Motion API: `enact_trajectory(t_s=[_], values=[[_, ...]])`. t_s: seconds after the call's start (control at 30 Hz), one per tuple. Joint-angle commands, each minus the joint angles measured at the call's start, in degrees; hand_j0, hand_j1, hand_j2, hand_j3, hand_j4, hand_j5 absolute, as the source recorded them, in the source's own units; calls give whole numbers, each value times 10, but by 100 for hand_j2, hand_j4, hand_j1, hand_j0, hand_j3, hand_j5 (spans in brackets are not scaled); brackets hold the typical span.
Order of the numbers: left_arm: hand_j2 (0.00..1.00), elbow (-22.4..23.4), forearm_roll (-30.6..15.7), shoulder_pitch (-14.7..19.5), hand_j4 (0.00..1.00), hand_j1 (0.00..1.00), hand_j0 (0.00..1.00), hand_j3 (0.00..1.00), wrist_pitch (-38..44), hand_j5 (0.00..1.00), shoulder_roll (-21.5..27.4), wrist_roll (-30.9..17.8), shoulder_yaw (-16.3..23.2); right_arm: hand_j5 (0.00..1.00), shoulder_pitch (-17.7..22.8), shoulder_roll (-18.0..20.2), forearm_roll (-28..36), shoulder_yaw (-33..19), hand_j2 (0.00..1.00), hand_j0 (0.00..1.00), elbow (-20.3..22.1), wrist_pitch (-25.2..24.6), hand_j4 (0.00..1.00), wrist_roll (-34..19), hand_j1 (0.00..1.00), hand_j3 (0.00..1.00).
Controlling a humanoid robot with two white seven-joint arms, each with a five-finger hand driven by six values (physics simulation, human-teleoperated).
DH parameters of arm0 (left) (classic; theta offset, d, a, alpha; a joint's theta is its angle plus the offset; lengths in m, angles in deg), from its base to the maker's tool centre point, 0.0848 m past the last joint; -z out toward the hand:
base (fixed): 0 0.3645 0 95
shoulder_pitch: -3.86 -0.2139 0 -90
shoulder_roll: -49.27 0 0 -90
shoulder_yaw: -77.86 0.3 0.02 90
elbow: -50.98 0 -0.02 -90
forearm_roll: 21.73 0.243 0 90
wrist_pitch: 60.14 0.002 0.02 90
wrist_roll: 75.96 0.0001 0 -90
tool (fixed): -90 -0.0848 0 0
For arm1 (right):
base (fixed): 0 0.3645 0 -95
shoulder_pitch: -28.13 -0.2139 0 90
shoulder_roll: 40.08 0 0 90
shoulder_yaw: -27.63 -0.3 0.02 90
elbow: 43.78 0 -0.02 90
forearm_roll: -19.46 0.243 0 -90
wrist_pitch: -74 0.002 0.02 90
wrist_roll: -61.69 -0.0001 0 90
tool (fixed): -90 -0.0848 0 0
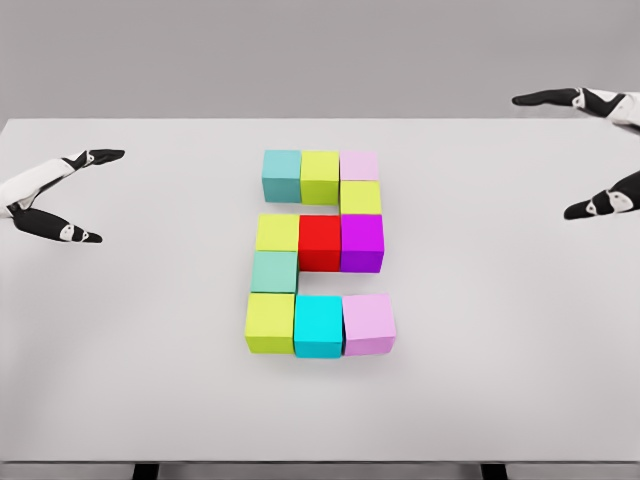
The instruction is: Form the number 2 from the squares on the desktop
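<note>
Several coloured cubes lie together mid-table in the shape of a 2. Top row: teal cube [282,174], lime cube [320,176], pale pink cube [360,166]. Below the pink one sits another lime cube [361,197]. Middle row: lime [277,232], red cube [320,242], purple cube [361,242]. A sea-green cube [274,271] links down to the bottom row: lime [270,322], cyan cube [319,326], pink cube [368,323]. My left hand [80,195] hovers open at the far left. My right hand [585,150] hovers open at the far right. Neither touches a cube.
The white table [480,330] stretches wide around the cubes, its front edge near the bottom of the view and its back edge against a grey wall.
</note>
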Motion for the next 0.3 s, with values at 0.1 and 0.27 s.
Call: enact_trajectory(t_s=[0.1, 0.27], values=[[100, 0, -3, -1, 100, 100, 100, 100, 1, 100, 1, 0, 0, 100, 1, -6, 3, 16, 100, 100, 35, -1, 100, 0, 100, 100], [100, 0, -2, -1, 100, 100, 100, 100, 1, 100, 1, 0, 1, 100, 1, -9, 2, 32, 100, 100, 44, -1, 100, 0, 100, 100]])
